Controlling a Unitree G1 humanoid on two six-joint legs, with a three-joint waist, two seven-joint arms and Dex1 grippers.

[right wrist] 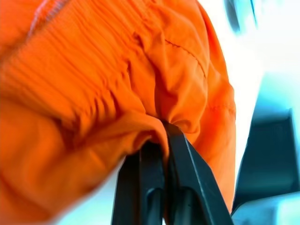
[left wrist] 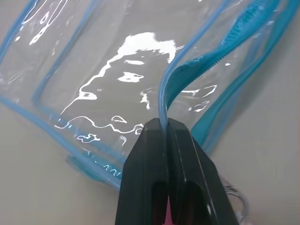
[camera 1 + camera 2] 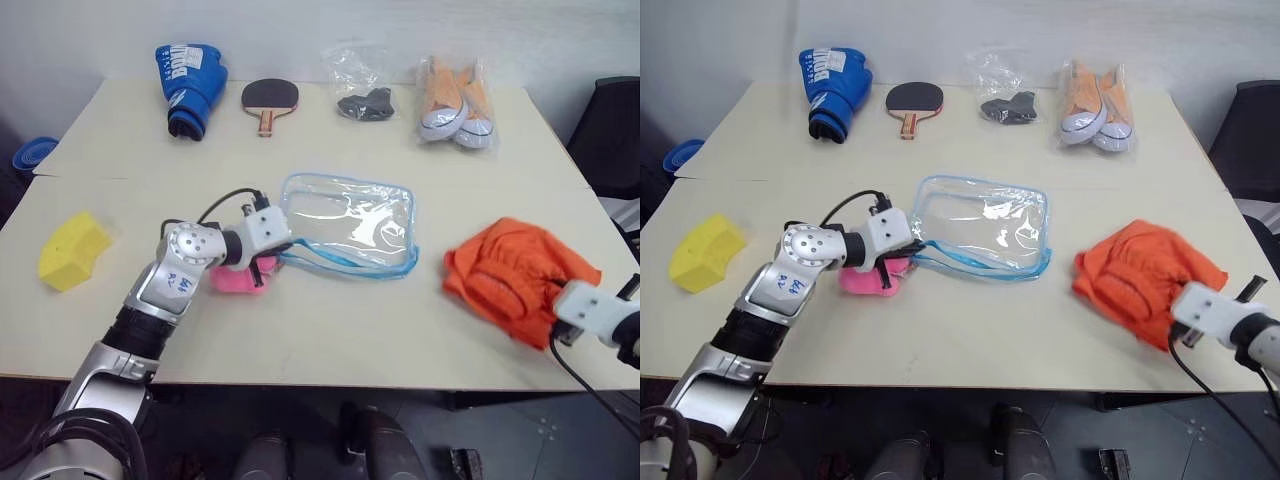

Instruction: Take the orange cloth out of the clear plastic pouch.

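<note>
— What do we have on the left?

— Our left gripper is clamped on the blue trim of the pouch, at its near left corner. The pouch lies flat on the table, stretching away from the jaws to the right, its zip edge open along the near side. A pink charm sits just under and behind those jaws.

— And the cloth?

— Out of the pouch (well apart from it, over on the right). It sits bunched by the table's right edge, and our right gripper is pinched shut on a fold of the cloth, fabric spilling out ahead of the fingers.

— Anything beyond the jaws?

— A yellow sponge far left, and along the back edge a blue glove, a paddle, a bagged dark item and shoes.
</note>
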